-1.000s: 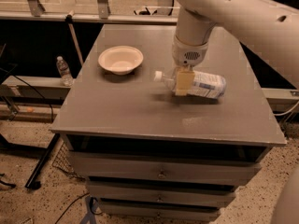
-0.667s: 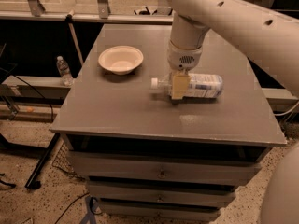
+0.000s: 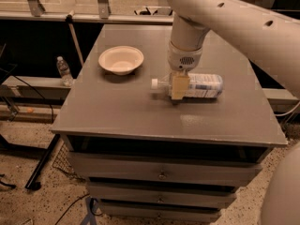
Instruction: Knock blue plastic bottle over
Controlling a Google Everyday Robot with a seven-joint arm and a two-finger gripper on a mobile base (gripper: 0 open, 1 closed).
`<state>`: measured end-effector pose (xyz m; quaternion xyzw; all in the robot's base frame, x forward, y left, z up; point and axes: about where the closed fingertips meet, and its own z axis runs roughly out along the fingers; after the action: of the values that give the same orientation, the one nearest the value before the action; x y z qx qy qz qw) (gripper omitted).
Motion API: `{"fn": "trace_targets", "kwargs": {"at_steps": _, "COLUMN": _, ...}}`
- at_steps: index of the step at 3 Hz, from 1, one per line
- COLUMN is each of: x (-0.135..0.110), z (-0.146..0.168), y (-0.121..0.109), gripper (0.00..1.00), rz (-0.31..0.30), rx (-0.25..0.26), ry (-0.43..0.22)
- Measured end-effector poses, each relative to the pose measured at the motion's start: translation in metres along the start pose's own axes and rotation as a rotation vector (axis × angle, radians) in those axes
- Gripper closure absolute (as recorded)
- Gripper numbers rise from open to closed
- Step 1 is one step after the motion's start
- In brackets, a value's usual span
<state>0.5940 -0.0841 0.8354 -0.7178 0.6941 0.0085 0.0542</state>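
The blue plastic bottle (image 3: 202,85) lies on its side on the grey cabinet top (image 3: 140,111), white cap pointing left toward the bowl. Its white-and-blue label faces up. My gripper (image 3: 178,89) hangs from the white arm directly over the bottle's neck end, its tan fingers (image 3: 179,85) covering that part of the bottle. I cannot tell whether the gripper touches the bottle.
A cream bowl (image 3: 121,59) stands at the back left of the top. A small clear bottle (image 3: 63,71) stands on the low ledge left of the cabinet. Drawers sit below the front edge. Cables lie on the floor.
The arm and gripper have shifted a little to the left along the lying bottle, toward its cap. The bottle stays on its side.
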Motion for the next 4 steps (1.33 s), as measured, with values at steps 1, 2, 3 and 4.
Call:
{"fn": "trace_targets", "kwargs": {"at_steps": 1, "x": 0.0, "z": -0.001, "y": -0.001, "gripper": 0.22, "rz": 0.004, "rx": 0.004, "ry": 0.002}}
{"fn": "trace_targets", "kwargs": {"at_steps": 2, "x": 0.005, "z": -0.025, "y": 0.001, "gripper": 0.0, "rz": 0.016, "rx": 0.035, "ry": 0.042}}
{"fn": "trace_targets", "kwargs": {"at_steps": 3, "x": 0.011, "z": -0.052, "y": 0.004, "gripper": 0.0, "rz": 0.026, "rx": 0.075, "ry": 0.069}}
{"fn": "trace_targets", "kwargs": {"at_steps": 4, "x": 0.041, "z": -0.097, "y": 0.012, "gripper": 0.0, "rz": 0.075, "rx": 0.146, "ry": 0.092}}
